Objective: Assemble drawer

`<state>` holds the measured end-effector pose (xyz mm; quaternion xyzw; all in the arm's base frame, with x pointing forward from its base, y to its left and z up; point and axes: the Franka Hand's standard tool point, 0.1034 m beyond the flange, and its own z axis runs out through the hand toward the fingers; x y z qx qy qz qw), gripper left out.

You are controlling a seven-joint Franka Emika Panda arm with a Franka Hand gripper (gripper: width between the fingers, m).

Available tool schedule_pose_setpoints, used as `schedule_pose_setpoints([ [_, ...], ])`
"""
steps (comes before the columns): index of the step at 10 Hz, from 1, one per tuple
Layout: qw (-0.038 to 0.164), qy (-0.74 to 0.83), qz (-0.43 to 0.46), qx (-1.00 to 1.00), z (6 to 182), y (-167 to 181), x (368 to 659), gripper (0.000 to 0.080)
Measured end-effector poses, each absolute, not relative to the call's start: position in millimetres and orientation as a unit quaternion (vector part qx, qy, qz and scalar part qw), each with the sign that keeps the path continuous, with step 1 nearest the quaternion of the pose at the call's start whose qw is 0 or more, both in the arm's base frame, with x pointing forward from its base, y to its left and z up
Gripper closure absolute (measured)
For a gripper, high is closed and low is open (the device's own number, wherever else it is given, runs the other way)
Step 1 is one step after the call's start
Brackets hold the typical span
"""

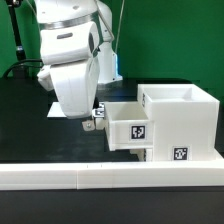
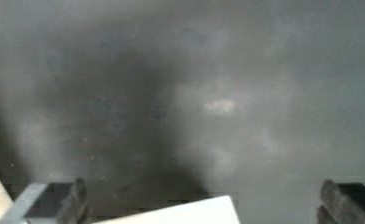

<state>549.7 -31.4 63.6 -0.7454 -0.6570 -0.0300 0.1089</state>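
The white drawer casing (image 1: 185,118) stands at the exterior view's right, with a tag on its front. A white tray (image 1: 130,126) with a tag sticks out of the casing's side, partly pushed in. My gripper (image 1: 90,122) hangs just beside the tray's outer end, low over the black table. In the wrist view my gripper (image 2: 200,205) is open, with its two fingers (image 2: 54,200) far apart. A white corner (image 2: 188,212), probably of the flat sheet on the table, shows between them; nothing is gripped. A second tray is not clearly in view.
A long low white rail (image 1: 100,178) runs along the table's front edge. A small tagged white piece (image 1: 98,113) shows just behind my gripper. A flat white sheet (image 1: 55,108) lies behind the arm. The table (image 2: 179,90) is black.
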Motion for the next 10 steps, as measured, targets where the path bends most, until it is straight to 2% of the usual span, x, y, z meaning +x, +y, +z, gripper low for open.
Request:
schedule_pose_setpoints([
  [10, 0.116, -0.619, -0.017, -0.776, 65.2, 24, 553, 0.0151],
])
